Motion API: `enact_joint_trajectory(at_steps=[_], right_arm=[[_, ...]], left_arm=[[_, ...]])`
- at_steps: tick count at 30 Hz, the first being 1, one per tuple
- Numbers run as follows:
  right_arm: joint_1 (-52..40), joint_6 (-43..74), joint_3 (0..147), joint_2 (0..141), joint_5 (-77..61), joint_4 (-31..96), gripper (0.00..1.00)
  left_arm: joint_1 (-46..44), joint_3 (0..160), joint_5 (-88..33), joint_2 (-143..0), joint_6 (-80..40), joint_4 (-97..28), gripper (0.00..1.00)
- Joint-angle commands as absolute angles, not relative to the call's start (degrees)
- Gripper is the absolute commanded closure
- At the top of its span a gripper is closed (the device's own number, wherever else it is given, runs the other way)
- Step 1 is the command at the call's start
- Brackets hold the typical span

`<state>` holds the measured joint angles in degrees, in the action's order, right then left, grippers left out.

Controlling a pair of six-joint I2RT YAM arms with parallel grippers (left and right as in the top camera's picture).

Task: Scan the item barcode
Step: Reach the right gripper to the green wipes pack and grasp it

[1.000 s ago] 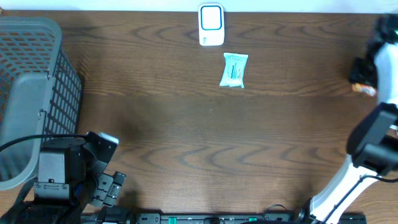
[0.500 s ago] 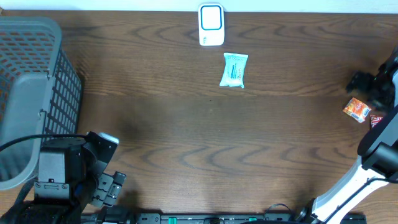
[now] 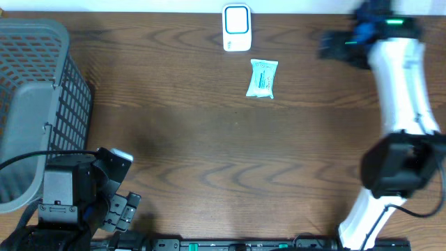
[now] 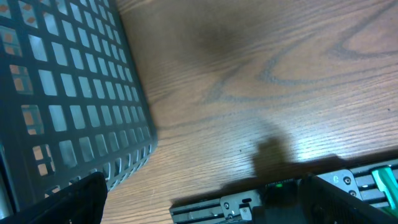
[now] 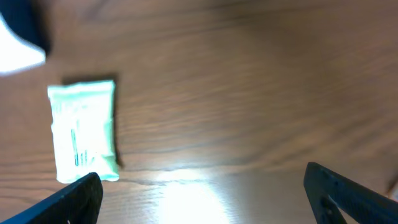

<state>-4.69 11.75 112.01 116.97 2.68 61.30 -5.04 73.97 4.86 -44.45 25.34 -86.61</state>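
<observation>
Wooden table [image 3: 209, 139] holds a green packet [image 3: 263, 77] at upper centre, below a white scanner [image 3: 237, 28]; right gripper [image 5: 202, 186] and left gripper [image 4: 205, 199] both gape, holding nothing.

Your right gripper [image 3: 329, 47] was extended far forward, fingers [image 5: 354, 196] spread wide; your left gripper [image 3: 124, 209] sat folded near its base, fingers apart.

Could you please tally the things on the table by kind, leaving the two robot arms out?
Pale green packet: 1
White scanner: 1
Grey mesh basket: 1
Orange packet: 1
Red packet: 1
Total: 5
</observation>
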Motion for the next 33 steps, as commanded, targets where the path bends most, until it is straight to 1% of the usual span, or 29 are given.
enact_joint_trajectory(at_steps=[1,5,8,12,17,20,22,29,33], right_arm=[[-14.0,12.4,108.8,119.4,20.4,60.1,0.01],[-23.3,12.4,104.3,122.1,27.5,54.6,0.01],[-26.9,12.6,102.9,124.3,28.4,51.4,0.01],[-29.0,19.3,102.9,126.8,25.9,47.6,0.01],[-28.4,27.1,102.9,128.6,22.8,41.7,0.01],[-27.7,27.4,102.9,130.6,18.5,37.1,0.01],[-27.4,27.5,102.9,131.9,18.1,35.3,0.01],[-23.6,31.7,103.0,134.8,18.5,35.1,0.01],[-21.5,31.7,103.4,134.8,16.8,34.9,0.01]], left_arm=[[-5.2,74.4,5.1,-44.2,25.4,-86.7,0.02],[-5.2,74.4,5.1,-44.2,25.4,-86.7,0.02],[-5.2,74.4,5.1,-44.2,25.4,-86.7,0.02],[-5.2,74.4,5.1,-44.2,25.4,-86.7,0.02],[-5.2,74.4,5.1,-44.2,25.4,-86.7,0.02],[-5.2,74.4,5.1,-44.2,25.4,-86.7,0.02],[-5.2,74.4,5.1,-44.2,25.4,-86.7,0.02],[-5.2,74.4,5.1,-44.2,25.4,-86.7,0.02],[-5.2,74.4,5.1,-44.2,25.4,-86.7,0.02]])
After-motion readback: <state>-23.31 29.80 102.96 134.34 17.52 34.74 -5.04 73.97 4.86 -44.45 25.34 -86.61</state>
